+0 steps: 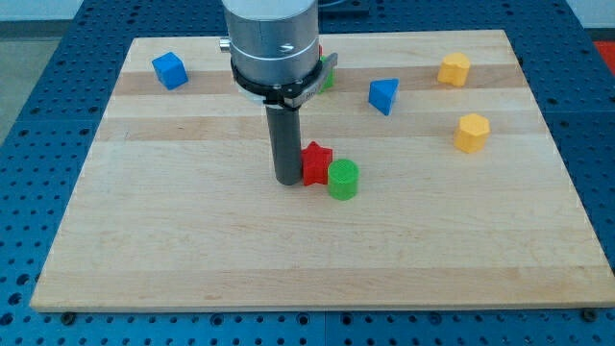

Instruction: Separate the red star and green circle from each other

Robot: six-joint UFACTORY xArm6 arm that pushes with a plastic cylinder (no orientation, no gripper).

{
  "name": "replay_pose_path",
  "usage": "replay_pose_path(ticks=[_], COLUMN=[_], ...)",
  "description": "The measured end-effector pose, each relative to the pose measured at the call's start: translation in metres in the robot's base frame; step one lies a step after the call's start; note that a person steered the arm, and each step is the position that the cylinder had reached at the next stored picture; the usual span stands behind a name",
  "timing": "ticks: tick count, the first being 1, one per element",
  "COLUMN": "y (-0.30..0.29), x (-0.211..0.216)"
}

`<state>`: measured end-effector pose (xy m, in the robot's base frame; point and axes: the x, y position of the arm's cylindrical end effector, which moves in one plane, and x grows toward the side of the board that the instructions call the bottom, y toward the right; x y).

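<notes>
**Now our tip sits against the red star**

Here we have no jaws to spread or close; our arm ends in a dark rod. My tip (pixel 287 180) rests on the wooden desk (pixel 192 250) just left of the red star (pixel 315 162), apparently touching it. The green circle (pixel 343 180) sits against the star's lower right. Farther off lie a blue cube (pixel 169 70), a blue triangular block (pixel 383 95), two yellow blocks (pixel 455 69) (pixel 471 133), and a partly hidden green block (pixel 329 79) behind the arm. The risk, we judge: pushing rightward would drive both blocks together, leaving them unseparated.
</notes>
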<state>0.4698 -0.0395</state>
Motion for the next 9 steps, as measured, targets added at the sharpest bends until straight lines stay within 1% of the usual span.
replay_pose_path(ticks=[2, 3, 5, 6, 7, 8, 9], y=[0.038, 0.029, -0.071, -0.054, 0.023, 0.102, 0.102], x=[-0.092, -0.082, -0.009, 0.077, 0.148, 0.146, 0.136])
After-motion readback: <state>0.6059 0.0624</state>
